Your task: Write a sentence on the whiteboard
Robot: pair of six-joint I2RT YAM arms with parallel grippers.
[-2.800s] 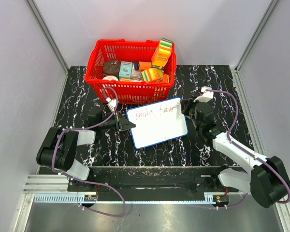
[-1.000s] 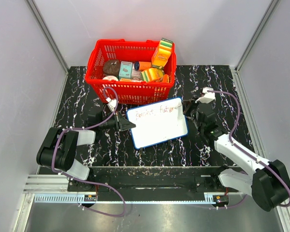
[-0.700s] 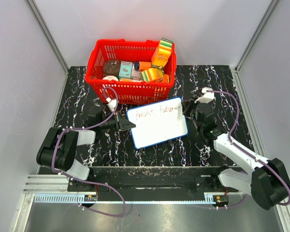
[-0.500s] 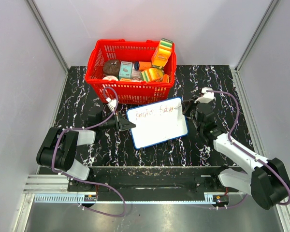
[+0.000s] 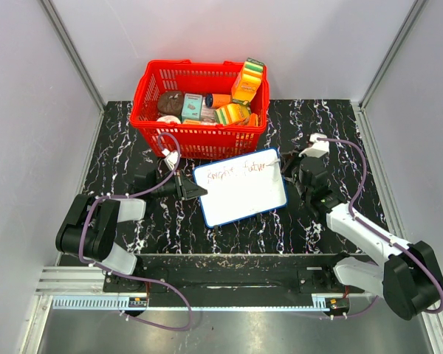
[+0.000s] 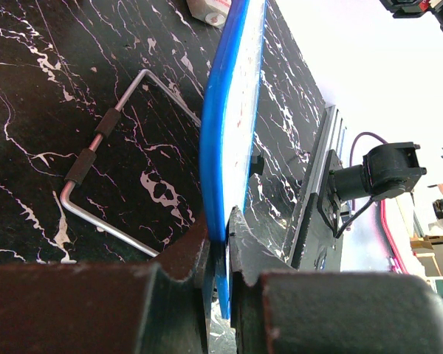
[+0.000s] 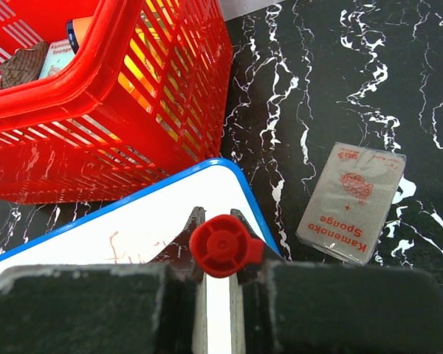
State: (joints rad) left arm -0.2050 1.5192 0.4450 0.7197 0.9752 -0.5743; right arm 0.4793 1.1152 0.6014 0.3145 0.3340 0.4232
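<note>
The whiteboard (image 5: 244, 195), white with a blue frame, lies tilted on the dark marbled table in front of the red basket (image 5: 199, 136). Red scrawled words, the sentence (image 5: 240, 170), run along its top edge. My left gripper (image 5: 196, 190) is shut on the board's left edge; in the left wrist view the blue rim (image 6: 223, 133) runs edge-on between the fingers of that gripper (image 6: 220, 234). My right gripper (image 5: 285, 165) is at the board's top right corner, shut on a red marker (image 7: 223, 245), whose round end faces the camera above the whiteboard (image 7: 133, 221).
The basket (image 7: 96, 96) holds several food packs and boxes. A clear "Kamenoko Sponge" packet (image 7: 352, 200) lies on the table right of the board's corner. A bent metal rod with black grips (image 6: 103, 136) lies behind the board. Grey walls enclose the table.
The right gripper with the marker has shifted slightly around the board's top right corner. The left gripper and the board have stayed put.
</note>
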